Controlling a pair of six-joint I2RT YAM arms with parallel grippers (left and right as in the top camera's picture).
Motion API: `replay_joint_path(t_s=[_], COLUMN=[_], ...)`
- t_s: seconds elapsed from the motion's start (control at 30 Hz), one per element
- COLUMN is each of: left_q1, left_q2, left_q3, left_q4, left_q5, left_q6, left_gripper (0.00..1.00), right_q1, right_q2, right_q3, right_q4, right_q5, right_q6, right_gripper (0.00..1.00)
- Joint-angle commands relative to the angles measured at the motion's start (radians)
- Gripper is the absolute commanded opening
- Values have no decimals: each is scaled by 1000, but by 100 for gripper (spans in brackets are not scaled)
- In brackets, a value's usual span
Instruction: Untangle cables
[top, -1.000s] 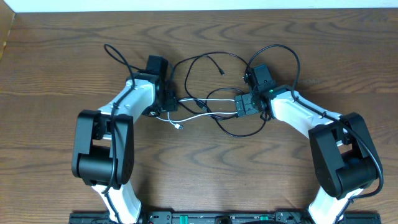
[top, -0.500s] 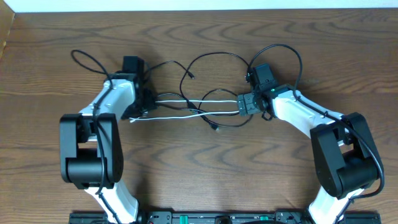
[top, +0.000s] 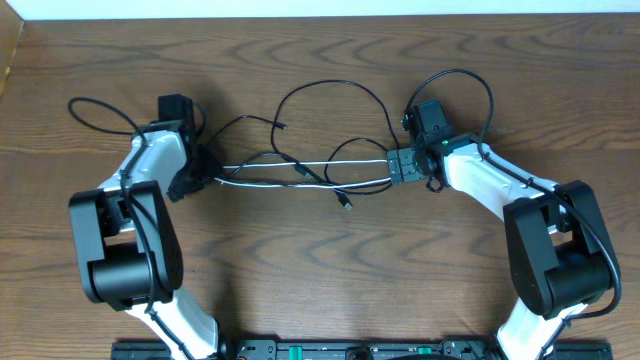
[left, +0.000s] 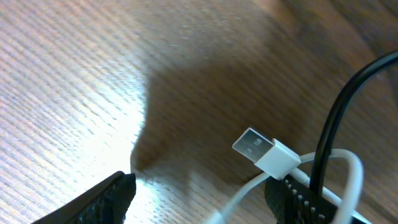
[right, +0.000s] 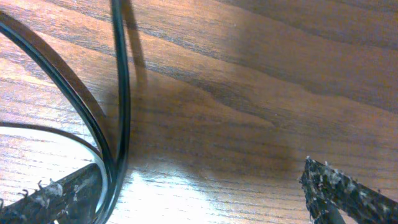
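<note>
On the wood-grain table (top: 320, 280), the cables (top: 300, 170) lie stretched in a nearly straight band across the middle, a little toward 12 o'clock from centre. The left gripper (top: 203, 172) sits at the band's 9 o'clock end and the right gripper (top: 392, 166) at its 3 o'clock end.

The white cable (top: 262, 166) runs as two close strands between the two grippers. Black cables (top: 330, 88) cross it. One arcs up toward 12 o'clock in a wide loop, and another drops a small dark plug (top: 347, 203) toward 6 o'clock, just below the band.

In the left wrist view, the left gripper (left: 199, 183) has its fingers spread well apart and pinches nothing between them. The white cable (left: 351, 177) curls around the finger at 4 o'clock. Its white USB-A plug (left: 258, 149) points toward 10 o'clock with the metal mouth showing. A black cable (left: 333, 127) crosses over the same finger.

In the right wrist view, the right gripper (right: 200, 171) is also spread wide. Two black cables (right: 121, 81) sweep down beside the finger at 8 o'clock, and bare wood shows between the fingers.
</note>
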Motion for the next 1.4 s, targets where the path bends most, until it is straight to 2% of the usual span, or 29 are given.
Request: replay_joint_path(t_s=[0.0, 0.3, 0.63, 0.73, 0.77, 0.83, 1.03, 1.23, 1.37], left_q1=[72, 148, 165, 165, 165, 165, 165, 161, 145], left_q2=[119, 119, 119, 119, 119, 119, 119, 119, 119], left_q3=[-104, -109, -109, -109, -109, -109, -109, -109, -109], left_q4=[-24, -24, -24, -15, -15, -15, -7, 0, 17], left_q5=[-70, -23, 0, 53, 58, 60, 138, 195, 301], left_q6=[-14, -33, -32, -32, -32, -32, -32, -27, 28], left_gripper=[72, 72, 72, 73, 78, 78, 82, 85, 85], right_q1=[-42, -84, -107, -107, -106, -105, -104, -103, -81], right_q2=[106, 106, 106, 106, 106, 106, 106, 106, 106], right_q3=[-79, -79, -79, -79, -79, -79, -79, -79, -79], right_q4=[-62, -72, -80, -77, -76, -71, -42, -3, 18], right_q5=[207, 216, 215, 211, 210, 192, 88, -121, -190], right_q6=[-35, -35, -35, -35, -35, -35, -48, -126, -148], right_gripper=[99, 99, 99, 99, 99, 99, 99, 99, 99])
